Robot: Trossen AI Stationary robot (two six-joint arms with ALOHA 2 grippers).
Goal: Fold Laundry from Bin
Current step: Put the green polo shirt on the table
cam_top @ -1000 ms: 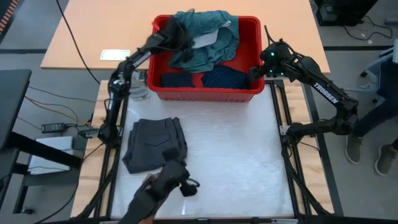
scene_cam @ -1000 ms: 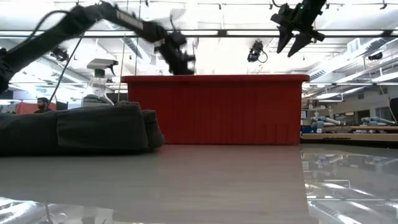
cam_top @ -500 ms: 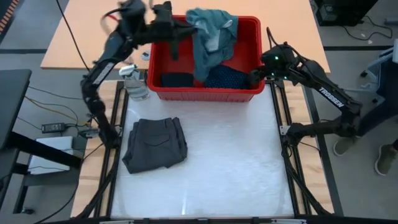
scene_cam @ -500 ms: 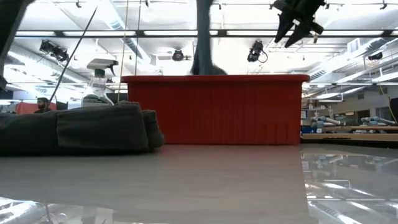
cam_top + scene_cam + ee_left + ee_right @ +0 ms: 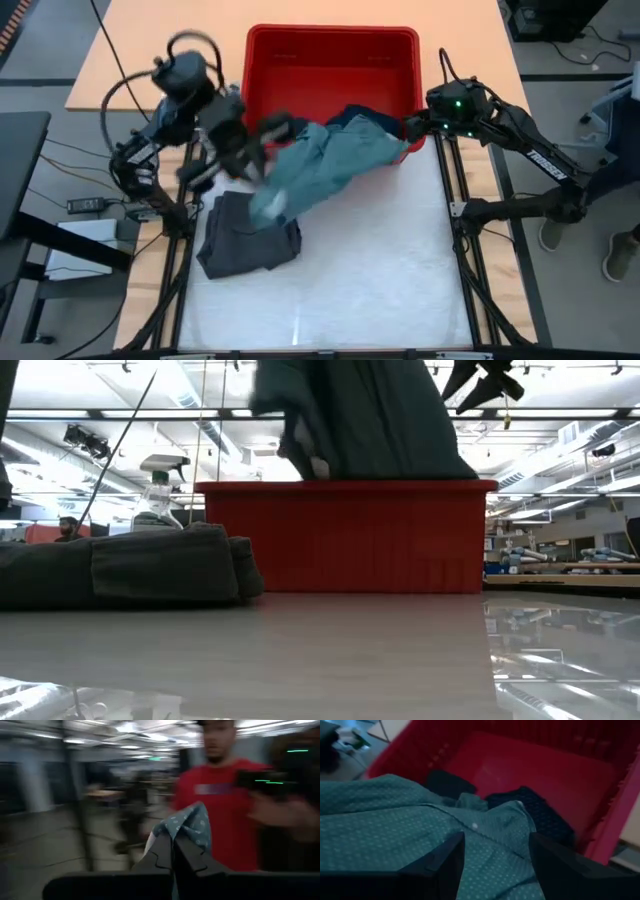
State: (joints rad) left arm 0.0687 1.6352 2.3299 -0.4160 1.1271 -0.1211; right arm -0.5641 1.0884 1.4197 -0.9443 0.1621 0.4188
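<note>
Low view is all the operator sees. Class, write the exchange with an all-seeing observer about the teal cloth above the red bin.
Operator: Who holds the cloth?
Observer: The left gripper, shut on the teal dotted shirt.
Operator: And the right one?
Observer: The right gripper hovers open at the bin's front right corner.
Operator: Anything left inside?
Observer: A navy dotted piece and a dark piece.

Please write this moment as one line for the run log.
left gripper: shut on teal dotted shirt, lifted out of red bin | right gripper: open at bin's right corner | folded dark grey garment: on table
</note>
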